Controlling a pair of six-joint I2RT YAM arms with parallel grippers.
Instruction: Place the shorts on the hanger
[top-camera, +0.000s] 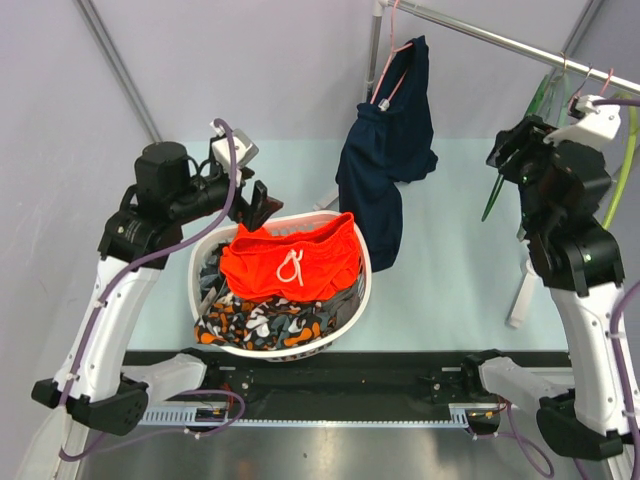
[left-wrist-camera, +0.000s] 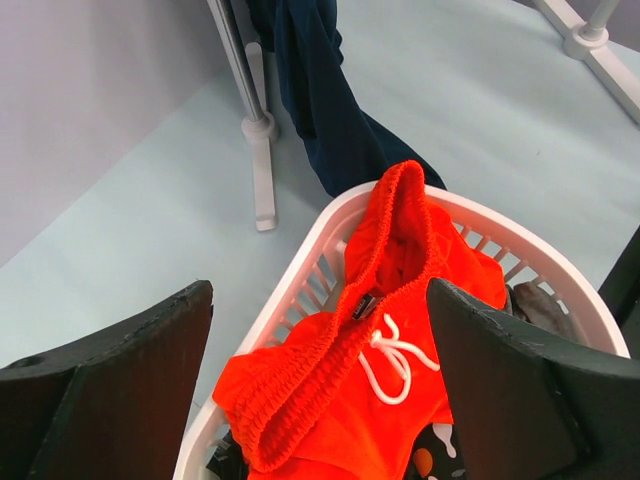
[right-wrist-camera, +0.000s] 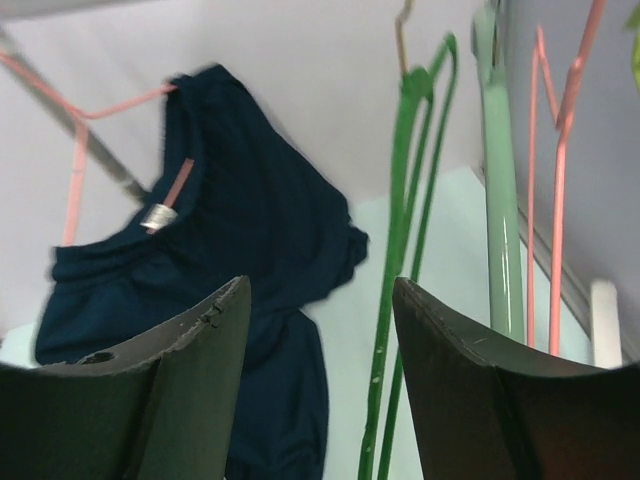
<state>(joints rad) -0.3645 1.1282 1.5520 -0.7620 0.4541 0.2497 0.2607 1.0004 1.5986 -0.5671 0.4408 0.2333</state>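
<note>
Shorts (top-camera: 290, 262): atop basket (top-camera: 365, 292) pile, long axis left-right, just below left hand (top-camera: 262, 205), fingers apart. Hanger (right-wrist-camera: 408, 180): hanging just ahead of right hand (top-camera: 510, 155), likewise apart.

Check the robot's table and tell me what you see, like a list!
Surface: pale table, white basket on it.
Job's things: orange shorts lie on top in the basket; green hanger hangs at the rail.
Clutter: patterned cloth in the basket; navy garment on a pink hanger; lime hangers.
Grippers: left gripper open above the shorts; right gripper open, facing the hanger.
Cables: purple cable along the left arm.
Surroundings: grey walls.
</note>
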